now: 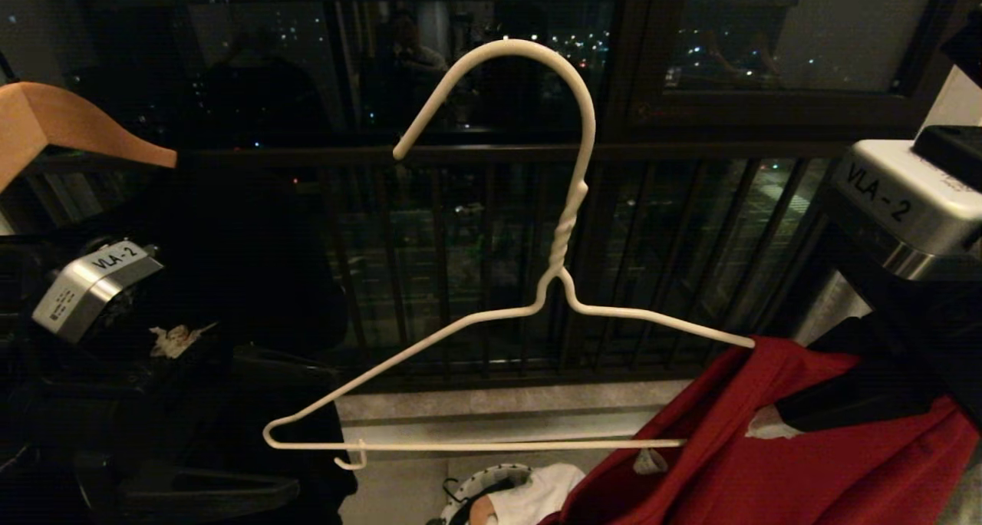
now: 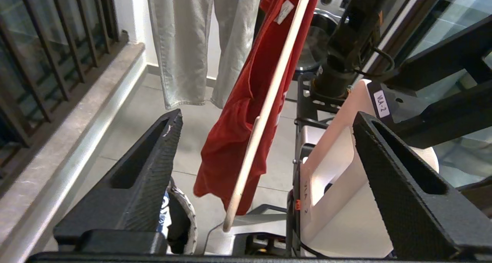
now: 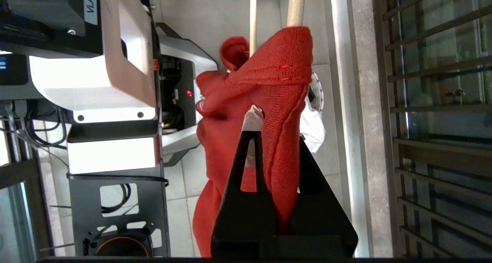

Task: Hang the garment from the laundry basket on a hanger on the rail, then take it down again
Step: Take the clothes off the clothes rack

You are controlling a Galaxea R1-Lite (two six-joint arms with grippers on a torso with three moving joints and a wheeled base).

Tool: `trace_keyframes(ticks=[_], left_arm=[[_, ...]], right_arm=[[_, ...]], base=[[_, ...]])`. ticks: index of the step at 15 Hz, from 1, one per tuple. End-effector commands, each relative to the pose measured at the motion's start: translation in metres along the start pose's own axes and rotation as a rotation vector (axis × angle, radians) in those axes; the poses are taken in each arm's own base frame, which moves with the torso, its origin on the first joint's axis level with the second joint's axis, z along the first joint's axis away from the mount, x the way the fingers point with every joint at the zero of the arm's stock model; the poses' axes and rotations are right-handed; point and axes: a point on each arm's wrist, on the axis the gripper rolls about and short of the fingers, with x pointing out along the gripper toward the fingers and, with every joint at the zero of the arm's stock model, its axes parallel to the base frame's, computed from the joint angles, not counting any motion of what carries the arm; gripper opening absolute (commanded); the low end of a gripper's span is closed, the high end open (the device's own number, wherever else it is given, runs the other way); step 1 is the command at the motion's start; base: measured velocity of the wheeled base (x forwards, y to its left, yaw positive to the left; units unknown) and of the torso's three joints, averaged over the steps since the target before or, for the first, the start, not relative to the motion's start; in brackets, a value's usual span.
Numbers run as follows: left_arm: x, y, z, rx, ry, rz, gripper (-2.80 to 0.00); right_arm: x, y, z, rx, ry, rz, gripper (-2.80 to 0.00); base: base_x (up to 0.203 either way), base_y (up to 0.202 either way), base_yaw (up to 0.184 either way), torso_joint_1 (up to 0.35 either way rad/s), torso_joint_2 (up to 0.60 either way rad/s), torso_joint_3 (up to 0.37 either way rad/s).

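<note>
The white wire hanger (image 1: 564,279) stands upright mid-view, and no rail shows at its hook. The red garment (image 1: 767,471) covers its right end. In the right wrist view my right gripper (image 3: 275,136) is shut on a fold of the garment (image 3: 276,94) beside its white label. My left gripper (image 2: 269,119) is open wide. The hanger's wire (image 2: 265,113) passes between its fingers without touching them, and the garment (image 2: 234,132) hangs beyond. The laundry basket (image 1: 479,483) sits on the floor below, with its patterned rim showing.
A thick wooden hanger (image 1: 69,126) with a black shirt (image 1: 245,264) hangs at the left. A white shirt (image 1: 537,494) lies in the basket. Dark window railings (image 1: 460,264) stand close behind. Pale jeans (image 2: 192,44) hang beyond the left gripper, and a washing machine (image 2: 330,9) stands behind them.
</note>
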Motion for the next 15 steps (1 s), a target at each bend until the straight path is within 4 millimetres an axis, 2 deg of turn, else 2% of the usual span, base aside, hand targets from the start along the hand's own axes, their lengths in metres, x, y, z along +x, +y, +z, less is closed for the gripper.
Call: trace_keyframes(ticks=[1,8,15], left_arm=[[0.004,0.004,-0.004,-0.016,0.004,-0.021,0.0],[0.015,0.003,-0.005,-0.016,0.039,-0.007,0.0],[0.016,0.005,-0.007,-0.011,0.048,0.002,0.0]], right_arm=[[0.0,0.001,0.0,-0.004,-0.004,0.011,-2.8],[0.0,0.005,0.005,-0.029,-0.027,0.035,-2.8],[0.0,0.005,0.006,-0.028,-0.042,0.05,-2.8]], base=[[0.0,0.0,0.0,0.0,0.0,0.0],[0.0,0.0,0.0,0.0,0.0,0.0],[0.0,0.0,0.0,0.0,0.0,0.0]])
